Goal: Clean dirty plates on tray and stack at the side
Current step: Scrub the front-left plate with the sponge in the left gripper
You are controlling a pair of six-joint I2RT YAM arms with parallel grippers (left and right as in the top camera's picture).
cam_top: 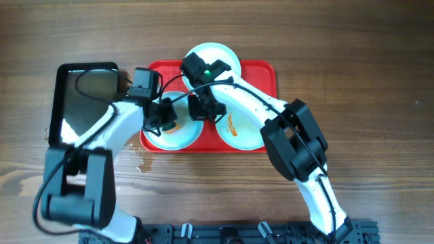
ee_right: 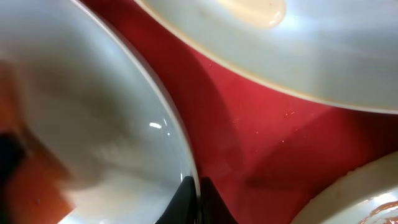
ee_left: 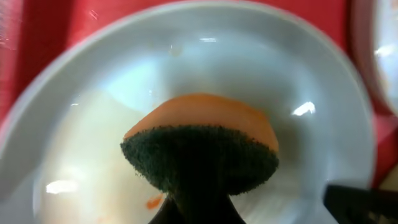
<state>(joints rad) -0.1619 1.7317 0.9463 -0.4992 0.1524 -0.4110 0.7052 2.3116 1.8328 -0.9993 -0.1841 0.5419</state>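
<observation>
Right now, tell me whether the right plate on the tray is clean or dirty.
Dirty. Overhead, the right plate on the tray carries an orange smear on its left half.

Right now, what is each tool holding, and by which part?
The left tool grips the sponge by its near end, over the front-left plate. The right tool appears to pinch that plate's rim.

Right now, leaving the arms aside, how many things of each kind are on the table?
plates: 3
red tray: 1
black pan: 1
sponge: 1
Total: 6
</observation>
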